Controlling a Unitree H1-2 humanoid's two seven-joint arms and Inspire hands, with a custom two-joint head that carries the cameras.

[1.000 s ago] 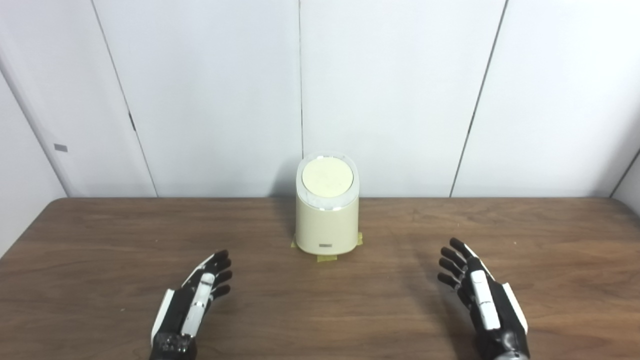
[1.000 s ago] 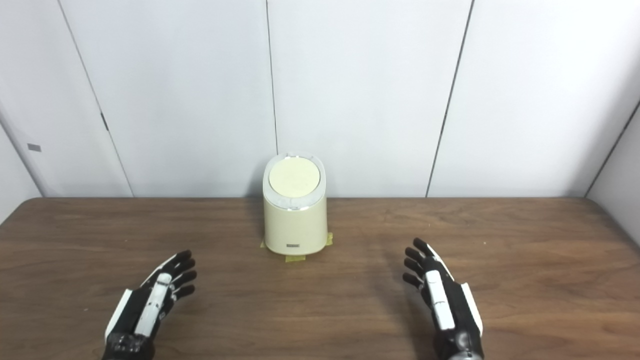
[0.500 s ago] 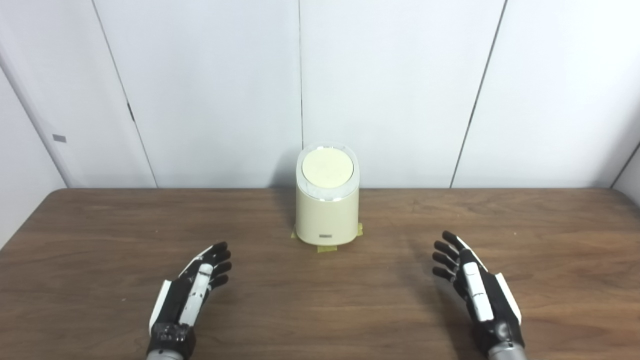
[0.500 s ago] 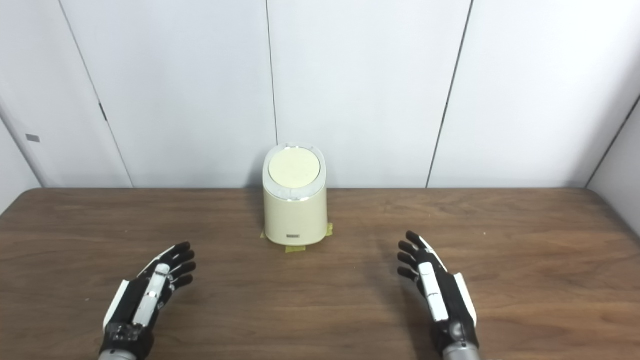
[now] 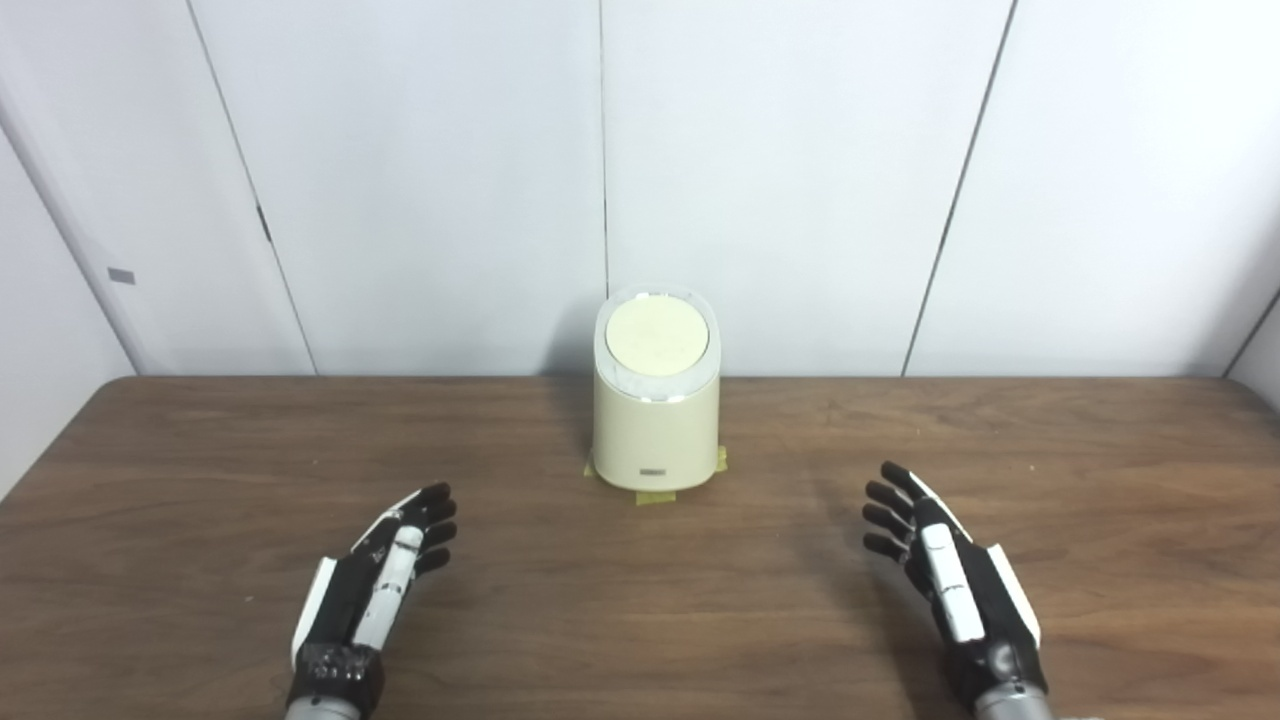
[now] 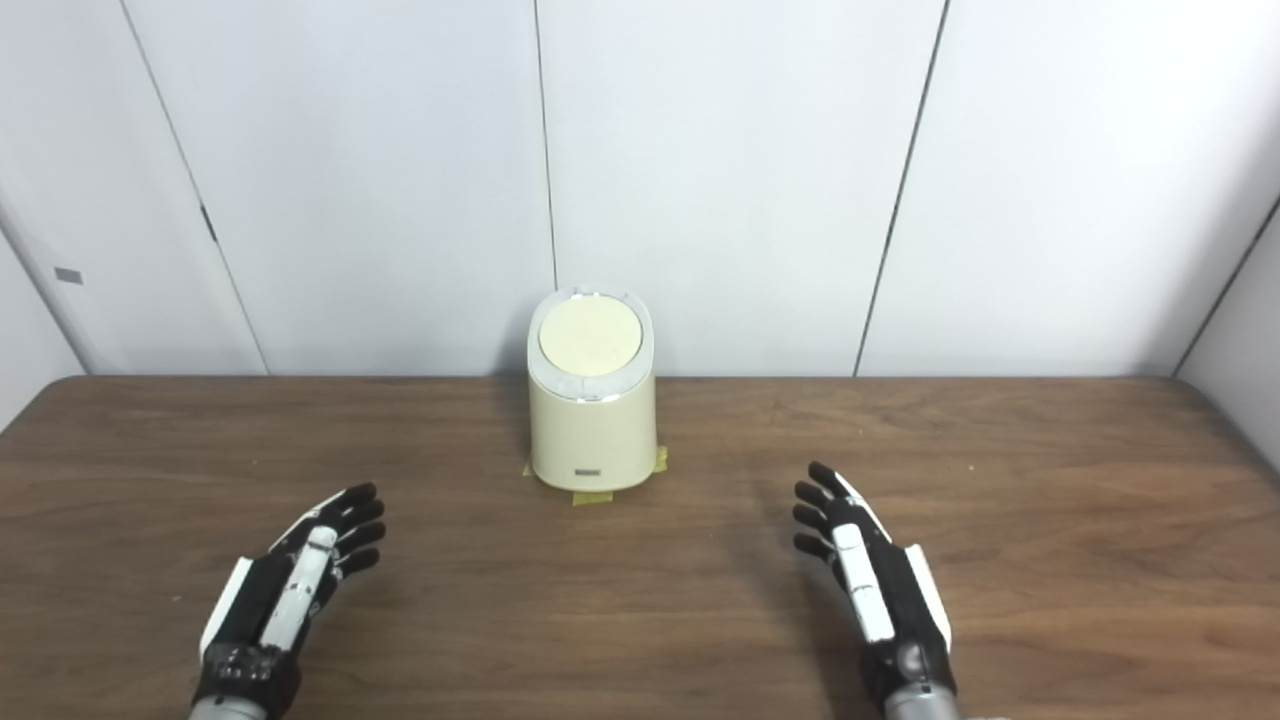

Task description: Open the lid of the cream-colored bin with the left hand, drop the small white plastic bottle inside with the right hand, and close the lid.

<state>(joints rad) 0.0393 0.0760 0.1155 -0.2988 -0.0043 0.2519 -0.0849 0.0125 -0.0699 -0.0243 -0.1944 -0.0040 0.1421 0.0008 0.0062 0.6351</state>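
The cream-colored bin [image 5: 655, 425] stands upright at the back middle of the brown table, its round lid [image 5: 656, 336] down flat. My left hand [image 5: 375, 585] hovers over the table in front and to the left of the bin, open and empty. My right hand [image 5: 950, 585] is at the front right, likewise open, fingers spread and holding nothing. Both hands are well apart from the bin. No small white plastic bottle shows in either view.
Yellow tape pieces [image 5: 655, 495] mark the bin's base on the wooden table [image 5: 640, 590]. A white panelled wall [image 5: 800, 180] rises right behind the table's far edge. The table's left corner [image 5: 110, 395] is rounded.
The camera tilted, so the whole picture shifted up a little. Both hands have stayed open in about the same places; the left shifted slightly to the left.
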